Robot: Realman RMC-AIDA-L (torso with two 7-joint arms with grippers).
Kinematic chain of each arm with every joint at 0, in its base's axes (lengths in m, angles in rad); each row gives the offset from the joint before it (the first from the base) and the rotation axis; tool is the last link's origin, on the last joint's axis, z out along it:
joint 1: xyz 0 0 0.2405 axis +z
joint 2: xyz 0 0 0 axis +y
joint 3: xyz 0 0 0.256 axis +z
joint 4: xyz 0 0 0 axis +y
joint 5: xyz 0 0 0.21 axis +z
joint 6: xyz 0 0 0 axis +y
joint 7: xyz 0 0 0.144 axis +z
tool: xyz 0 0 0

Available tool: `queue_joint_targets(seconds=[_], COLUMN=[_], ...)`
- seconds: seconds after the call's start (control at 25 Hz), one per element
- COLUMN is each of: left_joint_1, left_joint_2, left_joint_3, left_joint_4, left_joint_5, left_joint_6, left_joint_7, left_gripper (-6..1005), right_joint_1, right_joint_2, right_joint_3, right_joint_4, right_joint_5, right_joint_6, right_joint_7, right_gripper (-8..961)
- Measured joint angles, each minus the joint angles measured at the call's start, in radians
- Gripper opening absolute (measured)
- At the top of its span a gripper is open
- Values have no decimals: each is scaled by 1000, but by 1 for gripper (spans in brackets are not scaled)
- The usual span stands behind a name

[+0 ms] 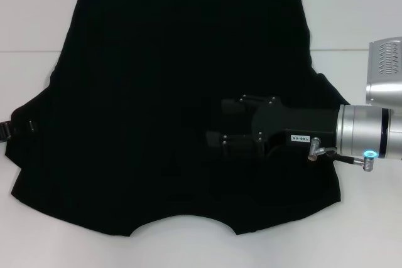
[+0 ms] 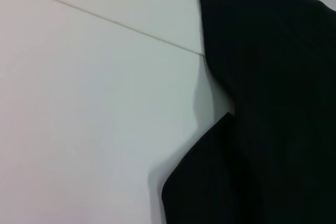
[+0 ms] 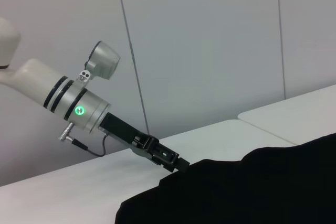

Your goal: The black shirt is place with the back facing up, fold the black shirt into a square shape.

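The black shirt (image 1: 157,92) lies spread flat on the white table, its curved neckline toward the near edge. My right gripper (image 1: 215,122) hovers over the shirt's right-middle, fingers pointing left and open, nothing between them. My left gripper (image 1: 9,130) is barely in view at the far left, at the tip of the shirt's left sleeve. The right wrist view shows that left gripper (image 3: 177,163) touching the shirt's (image 3: 252,187) edge. In the left wrist view, the shirt's (image 2: 273,103) side and sleeve edge lie against the table.
The white table (image 1: 38,17) has a seam running across it behind the shirt's middle. Bare table borders the shirt on both sides and along the near edge. The right arm's silver wrist (image 1: 370,130) reaches in from the right. Grey wall panels (image 3: 210,35) stand behind the table.
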Motion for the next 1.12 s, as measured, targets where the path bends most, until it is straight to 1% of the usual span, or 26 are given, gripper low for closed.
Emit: queue_joint_targets(seconds=[0.48,1.12], left_joint_1=[0,3], left_joint_2=[-2,-7], left_joint_3=[35,46], left_joint_4=[-2,5], left_joint_5=[2,33], left_joint_6=[-21,-19], left_joint_7=[1,1], left_gripper=[838,839], right_joint_1=[0,0], right_joint_2=[-2,-3], right_joint_3=[0,0], right_joint_4=[0,0], right_joint_5=[0,0], right_joint_6=[1,3], right_joint_7=[-4,-12], right_gripper=[876,877])
